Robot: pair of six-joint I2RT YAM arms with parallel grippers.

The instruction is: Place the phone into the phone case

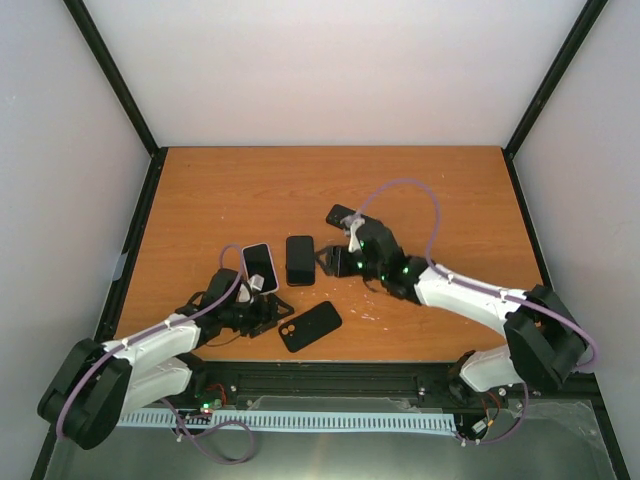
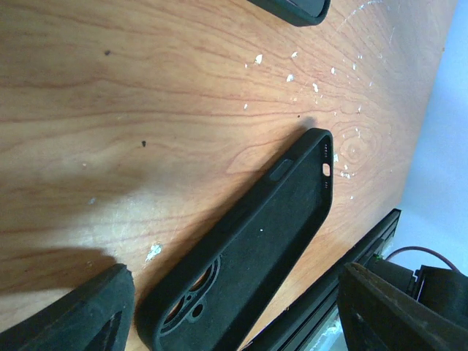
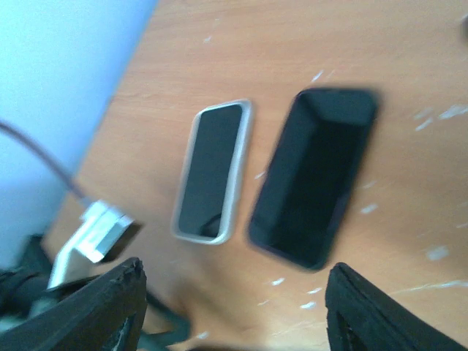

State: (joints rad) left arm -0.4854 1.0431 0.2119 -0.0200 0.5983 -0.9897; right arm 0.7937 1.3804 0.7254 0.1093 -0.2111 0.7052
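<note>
Both jaws gape empty; the phone case (image 1: 310,326) lies diagonally, camera cutout at its near-left end.

- On my left wrist feed the black case (image 2: 248,256) is cut off: its camera-hole end runs past the bottom edge.
- A dark object (image 2: 292,9) is clipped by the top edge there, and I cannot name it.
- My right wrist feed is smeared. The black rectangle (image 3: 314,175) beside the silver-rimmed phone (image 3: 212,172) could be a phone or a case.
- From above, the small dark item (image 1: 341,214) is too small to identify.
</note>
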